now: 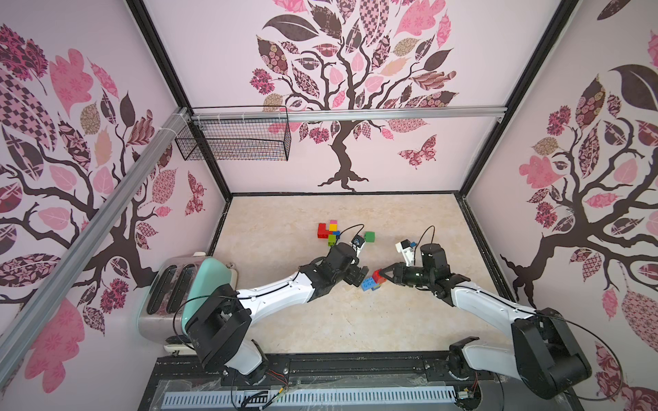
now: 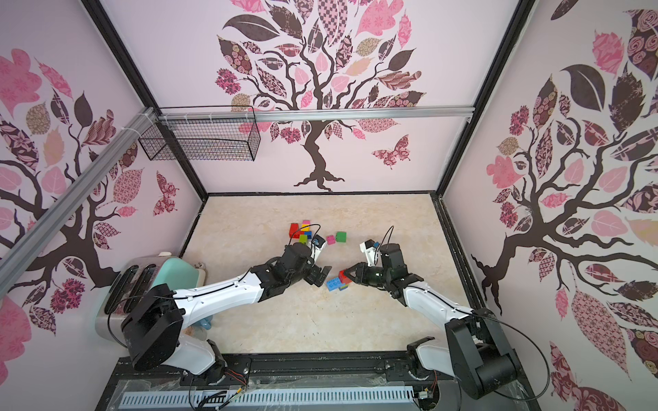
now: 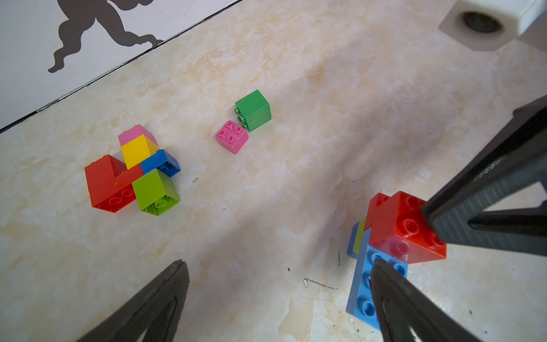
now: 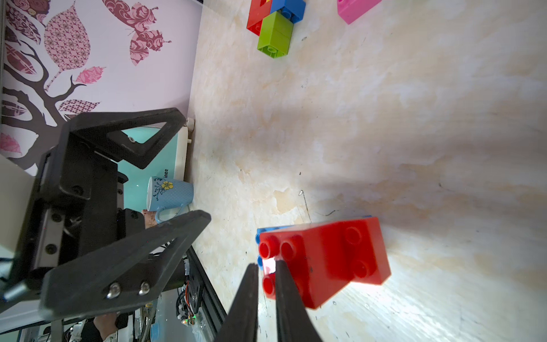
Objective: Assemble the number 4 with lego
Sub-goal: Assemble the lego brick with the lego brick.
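marbled tabletop (image 1: 320, 320). right gripper (image 4: 266, 263), fingers a narrow slit, tips on red brick (image 4: 331, 260), likely seating it onto blue brick (image 3: 362, 284); pinch unclear. left gripper (image 3: 278, 262) wide, just beside.

Right tool (image 2: 349, 274) touches the red brick (image 2: 343, 277) atop the blue brick (image 2: 334, 284), left tool (image 2: 322, 274) beside.
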Motion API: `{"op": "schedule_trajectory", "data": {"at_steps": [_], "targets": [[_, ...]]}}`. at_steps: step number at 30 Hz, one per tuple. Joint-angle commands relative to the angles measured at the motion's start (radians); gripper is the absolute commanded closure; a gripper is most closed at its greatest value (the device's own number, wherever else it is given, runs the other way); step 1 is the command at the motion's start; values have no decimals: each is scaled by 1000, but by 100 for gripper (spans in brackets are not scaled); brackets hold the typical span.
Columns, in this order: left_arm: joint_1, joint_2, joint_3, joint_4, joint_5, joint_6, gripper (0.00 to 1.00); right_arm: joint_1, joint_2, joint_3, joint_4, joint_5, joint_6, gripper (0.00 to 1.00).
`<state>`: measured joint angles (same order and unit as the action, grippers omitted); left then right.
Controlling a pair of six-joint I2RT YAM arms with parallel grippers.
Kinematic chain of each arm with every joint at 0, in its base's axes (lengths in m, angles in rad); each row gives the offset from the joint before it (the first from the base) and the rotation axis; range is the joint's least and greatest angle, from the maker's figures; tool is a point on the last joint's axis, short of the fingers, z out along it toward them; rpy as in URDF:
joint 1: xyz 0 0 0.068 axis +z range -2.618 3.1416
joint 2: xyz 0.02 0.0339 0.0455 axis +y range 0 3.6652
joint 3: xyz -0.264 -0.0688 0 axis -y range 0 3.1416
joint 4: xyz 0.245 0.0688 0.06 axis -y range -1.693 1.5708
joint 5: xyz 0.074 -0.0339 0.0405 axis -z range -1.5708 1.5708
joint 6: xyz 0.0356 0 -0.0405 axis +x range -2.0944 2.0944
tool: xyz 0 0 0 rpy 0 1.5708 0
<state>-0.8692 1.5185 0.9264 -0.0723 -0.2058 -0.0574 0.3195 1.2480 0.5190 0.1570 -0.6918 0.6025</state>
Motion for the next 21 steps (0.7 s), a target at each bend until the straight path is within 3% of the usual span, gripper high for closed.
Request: {"op": "schedule_trajectory", "data": {"at_steps": [1,7,14,21], "targets": [[4,5,-36,16,-14,-16,2,1,-16,30,-79,9,-3,82],[4,8,-50,28,3,-22,2,3,-36,56,-93,4,-7,76],[-2,0,-108,116,180,14,2,17,-11,80,-106,-5,-18,75],[-4,41,-97,97,152,26,2,42,17,107,-111,6,-22,74]]}}
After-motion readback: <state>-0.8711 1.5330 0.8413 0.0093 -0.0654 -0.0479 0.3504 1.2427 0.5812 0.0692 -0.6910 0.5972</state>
